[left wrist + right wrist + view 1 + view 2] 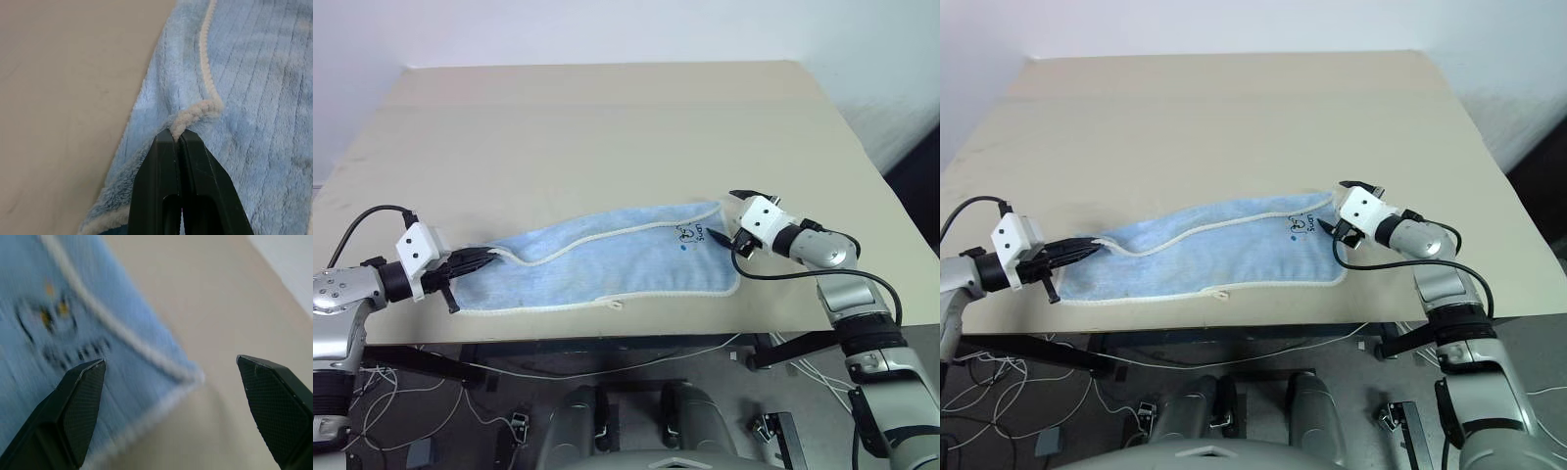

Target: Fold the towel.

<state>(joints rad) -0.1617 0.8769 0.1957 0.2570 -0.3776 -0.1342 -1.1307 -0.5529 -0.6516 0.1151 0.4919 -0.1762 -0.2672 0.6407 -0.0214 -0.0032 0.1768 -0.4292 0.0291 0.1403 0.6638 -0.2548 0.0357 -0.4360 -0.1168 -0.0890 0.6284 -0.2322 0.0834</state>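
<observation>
Lengthwise, the towel (607, 259) lies along the near edge of the table (607, 127), its long axis running from the robot's left side to its right, with one end at each arm. At the left end, the left gripper (177, 139) has its fingers pressed together on the white stitched edging of the far corner, lifting a small fold of cloth. At the right end, the right gripper (171, 382) has its fingers spread wide, straddling the far right corner beside the small dark printed mark (688, 234), but gripping nothing. That corner lies directly ahead of the open fingers, so the next move likely turns on closing there before both ends can travel together.
</observation>
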